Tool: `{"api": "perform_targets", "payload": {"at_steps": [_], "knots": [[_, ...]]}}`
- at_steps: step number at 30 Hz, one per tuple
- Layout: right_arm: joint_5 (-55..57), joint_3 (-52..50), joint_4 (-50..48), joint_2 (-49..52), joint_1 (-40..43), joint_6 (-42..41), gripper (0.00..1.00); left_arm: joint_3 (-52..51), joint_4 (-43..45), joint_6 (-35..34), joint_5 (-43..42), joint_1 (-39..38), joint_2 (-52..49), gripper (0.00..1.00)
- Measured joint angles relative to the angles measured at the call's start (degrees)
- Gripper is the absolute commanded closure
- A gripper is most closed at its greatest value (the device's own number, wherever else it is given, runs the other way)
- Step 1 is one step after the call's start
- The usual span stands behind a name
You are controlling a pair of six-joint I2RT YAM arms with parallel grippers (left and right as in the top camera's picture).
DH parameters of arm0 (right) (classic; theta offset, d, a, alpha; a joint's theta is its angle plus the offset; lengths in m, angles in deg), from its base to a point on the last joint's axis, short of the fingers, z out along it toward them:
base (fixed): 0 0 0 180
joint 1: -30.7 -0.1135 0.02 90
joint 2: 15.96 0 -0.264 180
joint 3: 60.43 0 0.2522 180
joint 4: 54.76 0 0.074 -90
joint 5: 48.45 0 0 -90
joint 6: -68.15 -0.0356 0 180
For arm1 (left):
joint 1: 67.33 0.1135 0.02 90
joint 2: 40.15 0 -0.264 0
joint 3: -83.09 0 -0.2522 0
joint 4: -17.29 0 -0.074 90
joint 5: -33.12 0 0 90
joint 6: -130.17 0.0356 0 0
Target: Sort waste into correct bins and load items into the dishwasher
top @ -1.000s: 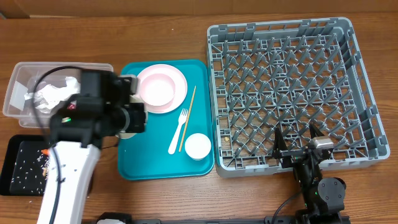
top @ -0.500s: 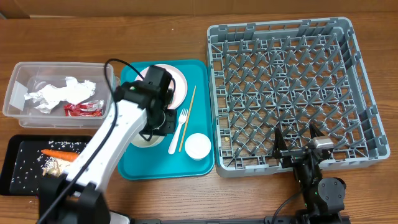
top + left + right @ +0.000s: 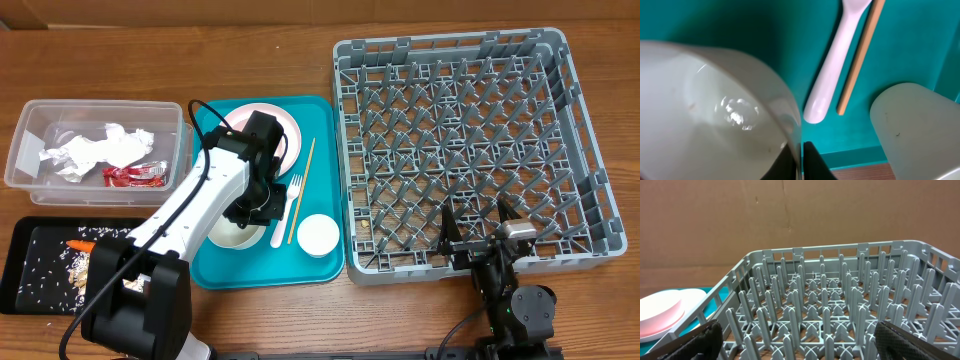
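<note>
On the teal tray, my left gripper (image 3: pixel 256 206) is shut on the rim of a white bowl (image 3: pixel 232 235). In the left wrist view its dark fingers (image 3: pixel 816 165) pinch the thin wall of the bowl (image 3: pixel 705 110) from both sides. To the right of the bowl lie a white fork (image 3: pixel 286 214), a chopstick (image 3: pixel 303 190) and a small white cup (image 3: pixel 318 234). The pink plate (image 3: pixel 280 132) sits at the tray's back, partly under my arm. My right gripper (image 3: pixel 478 226) stands open and holds nothing, over the front edge of the grey rack (image 3: pixel 460 150).
The clear tub (image 3: pixel 30 150) at the left holds crumpled napkins (image 3: pixel 95 148) and a red wrapper (image 3: pixel 135 174). In front of it, the black tray (image 3: pixel 30 275) carries a carrot (image 3: pixel 80 244) and scattered rice. The teal tray (image 3: pixel 215 275) lies against the rack's left side.
My left arm has come down over the teal tray, with the white bowl in its grip. The tub's contents and the carrot are now uncovered. The right arm is still.
</note>
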Motion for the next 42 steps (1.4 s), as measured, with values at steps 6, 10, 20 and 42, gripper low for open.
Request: {"api": "perform_targets", "payload": {"at_steps": [6, 10, 20, 42], "knots": [[0.00, 0.00, -0.02, 0.00, 0.00, -0.02, 0.00, -0.22, -0.52, -0.44, -0.02, 0.00, 0.00, 0.80], [0.00, 0.00, 0.00, 0.00, 0.02, 0.00, 0.00, -0.22, -0.59, -0.42, 0.00, 0.00, -0.02, 0.84], [-0.02, 0.00, -0.04, 0.00, 0.00, -0.02, 0.00, 4.61, -3.39, -0.44, -0.04, 0.00, -0.11, 0.85], [-0.02, 0.00, -0.04, 0.00, 0.00, 0.00, 0.00, 11.41, 4.22, -0.83, -9.77, 0.00, 1.03, 0.96]]}}
